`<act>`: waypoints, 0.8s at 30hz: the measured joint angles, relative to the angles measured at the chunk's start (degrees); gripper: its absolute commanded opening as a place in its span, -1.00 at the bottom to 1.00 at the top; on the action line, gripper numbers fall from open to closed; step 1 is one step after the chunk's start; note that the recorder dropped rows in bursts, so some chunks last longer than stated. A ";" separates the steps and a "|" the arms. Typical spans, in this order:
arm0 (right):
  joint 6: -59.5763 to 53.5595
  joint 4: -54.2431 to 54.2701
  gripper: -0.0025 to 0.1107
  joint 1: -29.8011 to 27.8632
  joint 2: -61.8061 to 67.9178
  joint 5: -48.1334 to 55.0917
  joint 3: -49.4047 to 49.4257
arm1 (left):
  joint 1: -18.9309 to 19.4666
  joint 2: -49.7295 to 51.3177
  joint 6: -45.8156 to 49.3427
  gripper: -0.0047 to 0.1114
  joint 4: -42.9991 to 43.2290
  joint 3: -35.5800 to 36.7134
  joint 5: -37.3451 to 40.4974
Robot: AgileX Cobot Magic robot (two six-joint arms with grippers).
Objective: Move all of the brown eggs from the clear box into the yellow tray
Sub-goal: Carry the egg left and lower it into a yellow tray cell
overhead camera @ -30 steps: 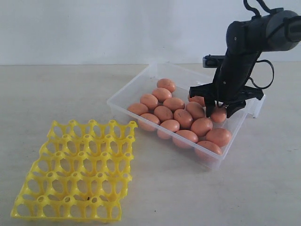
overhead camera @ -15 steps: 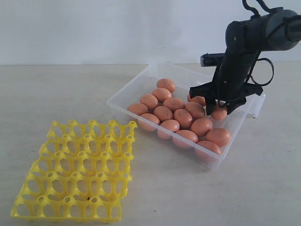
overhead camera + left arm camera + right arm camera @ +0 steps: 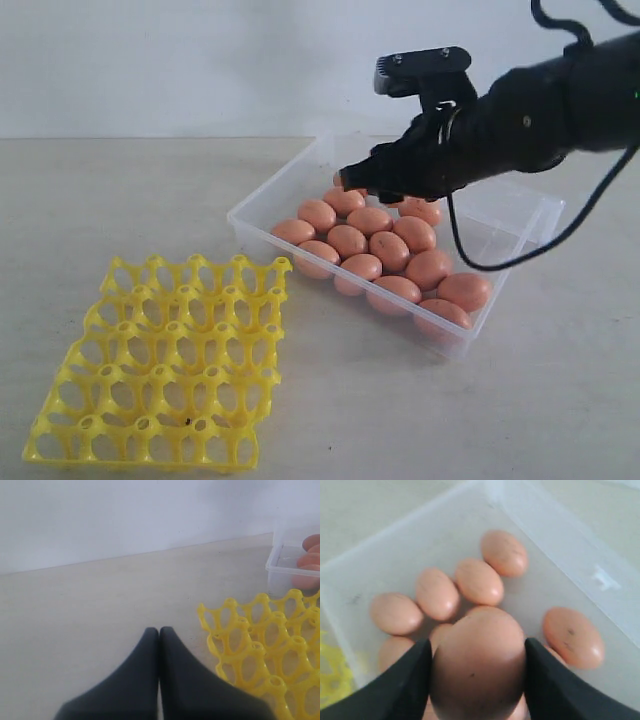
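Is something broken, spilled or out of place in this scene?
Nothing stands out. The brown eggs look whole in the clear box, one egg is gripped by the right gripper above it, and the yellow tray holds none yet.

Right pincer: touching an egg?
Touching. Right wrist view shows the right pincer closed on one brown egg, contact on both sides, no gap.

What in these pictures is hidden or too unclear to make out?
- Right wrist view: the held egg, in the right gripper, blocks whatever lies beneath it.
- Exterior view: that gripper covers nearly all of the held egg; the arm hides part of the box, so the eggs cannot be surely counted.
- Left wrist view: tray and box are cut off at the frame edge.
- Exterior view: the left gripper is absent.
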 measured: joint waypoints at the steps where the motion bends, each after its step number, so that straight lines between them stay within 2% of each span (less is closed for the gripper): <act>1: 0.00 0.00 -0.96 1.34 -0.50 -4.78 2.41 | 0.00 0.00 0.00 -0.99 0.00 0.00 0.00; 6: -0.12 -0.54 -0.96 9.10 0.97 -28.43 10.17 | 0.00 0.00 0.00 -0.99 0.00 0.00 0.00; 9: -0.05 -2.59 -0.96 15.61 4.87 -46.76 7.84 | 0.00 0.00 0.00 -0.99 0.00 0.00 0.00; 11: 2.88 -3.48 -0.96 17.43 8.62 -47.51 1.50 | 0.00 0.00 0.00 -0.99 0.00 0.00 0.00; 14: 12.18 -9.99 -0.96 17.55 16.53 -38.58 -10.91 | 0.00 0.00 0.00 -0.99 0.00 0.00 0.00; 16: 25.82 -24.68 -0.96 17.55 22.15 -34.12 -18.37 | 0.00 0.00 0.00 -0.99 0.00 0.00 0.00; 19: 40.22 -41.70 -0.96 17.55 26.53 -36.09 -23.20 | 0.00 0.00 0.00 -0.99 0.00 0.00 0.00; 24: 46.20 -47.74 -0.96 17.60 30.90 -39.26 -25.59 | 0.00 0.00 0.00 -0.99 0.00 0.00 0.00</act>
